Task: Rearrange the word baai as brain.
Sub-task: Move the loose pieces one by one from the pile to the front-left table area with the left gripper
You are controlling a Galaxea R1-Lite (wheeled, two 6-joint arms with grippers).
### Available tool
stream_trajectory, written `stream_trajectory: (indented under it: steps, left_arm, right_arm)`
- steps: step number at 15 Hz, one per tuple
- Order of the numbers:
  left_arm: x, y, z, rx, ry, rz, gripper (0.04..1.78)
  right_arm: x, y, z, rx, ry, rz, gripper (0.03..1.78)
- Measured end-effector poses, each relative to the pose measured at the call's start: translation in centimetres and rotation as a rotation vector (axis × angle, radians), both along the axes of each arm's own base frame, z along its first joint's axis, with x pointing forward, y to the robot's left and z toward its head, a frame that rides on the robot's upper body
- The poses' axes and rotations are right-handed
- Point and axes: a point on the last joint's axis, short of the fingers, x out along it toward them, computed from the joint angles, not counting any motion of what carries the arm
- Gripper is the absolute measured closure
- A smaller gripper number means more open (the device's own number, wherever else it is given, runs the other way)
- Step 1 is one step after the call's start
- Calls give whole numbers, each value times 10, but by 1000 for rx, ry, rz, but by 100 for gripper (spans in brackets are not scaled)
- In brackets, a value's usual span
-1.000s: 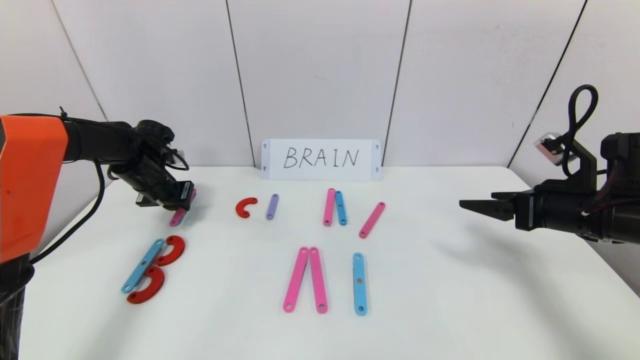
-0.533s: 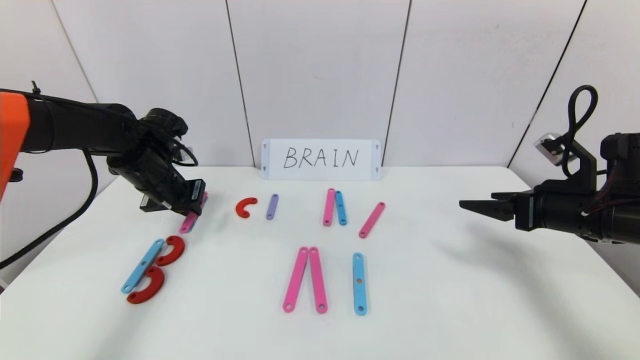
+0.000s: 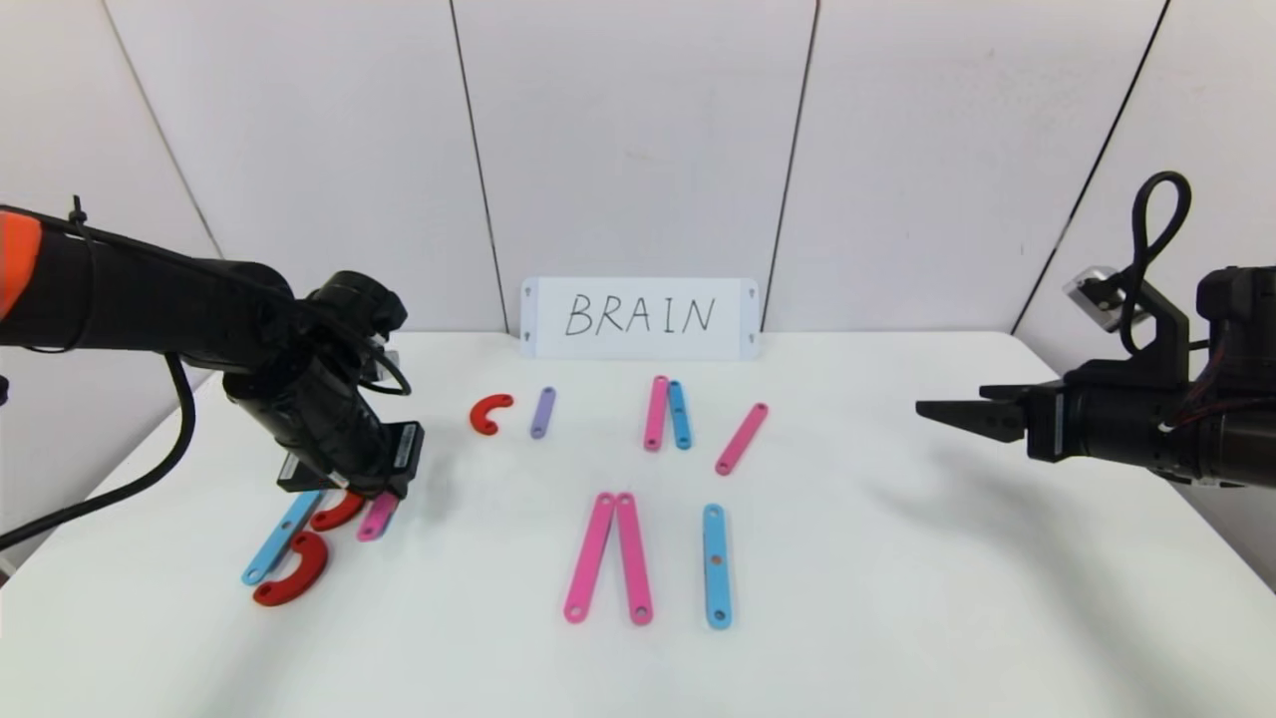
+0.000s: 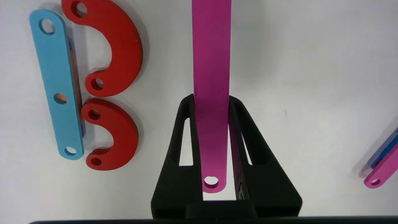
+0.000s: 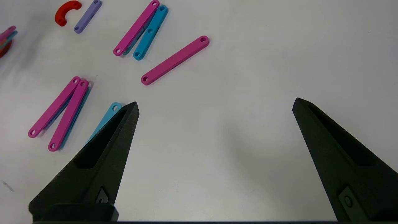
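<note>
My left gripper (image 3: 374, 494) (image 4: 211, 101) is shut on a pink bar (image 4: 211, 62) and holds it just right of the letter B, whose blue bar (image 3: 282, 537) (image 4: 57, 84) has two red curves (image 3: 295, 571) (image 4: 112, 46) beside it. The pink bar's low end (image 3: 378, 519) shows under the gripper. Two pink bars (image 3: 608, 558) lean together at front centre, with a blue bar (image 3: 717, 565) to their right. Farther back lie a red curve (image 3: 489, 413), a purple bar (image 3: 542, 412), a pink and blue pair (image 3: 666, 413) and a slanted pink bar (image 3: 742, 438). My right gripper (image 3: 922, 409) (image 5: 214, 107) hangs open and empty at the right.
A white card (image 3: 640, 318) with handwritten BRAIN leans on the back wall. The white table (image 3: 897, 598) has bare room at the front and on its right half, under my right arm.
My left gripper has carried the pink bar from the back left toward me, to a spot beside the B's red curves. The right arm has not moved.
</note>
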Motion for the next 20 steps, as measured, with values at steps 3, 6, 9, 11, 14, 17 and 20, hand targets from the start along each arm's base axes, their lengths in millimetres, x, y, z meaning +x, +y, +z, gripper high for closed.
stream_trajectory:
  steps: [3,6,9,11,14,17,20]
  left_arm:
    - [-13,-14,-11,13,9,-62,152]
    - [-20,-21,-14,22,23,-87,152]
    - [-24,-24,-16,25,32,-96,152]
    - [-25,-24,-18,28,34,-92,151]
    - [-24,-24,-23,43,48,-89,135]
    - [-21,-25,-26,44,59,-89,94]
    - [-21,-25,-28,40,66,-88,44]
  right_arm:
    - [0,0,0,0,0,1,8]
    - [0,1,0,0,1,2,8]
    - [0,0,-1,0,2,1,8]
    - [0,1,-1,0,2,3,8]
    - [-1,1,-1,-1,3,5,8]
    - [-1,2,-1,-1,4,6,8]
    - [-1,2,-1,-1,4,8,8]
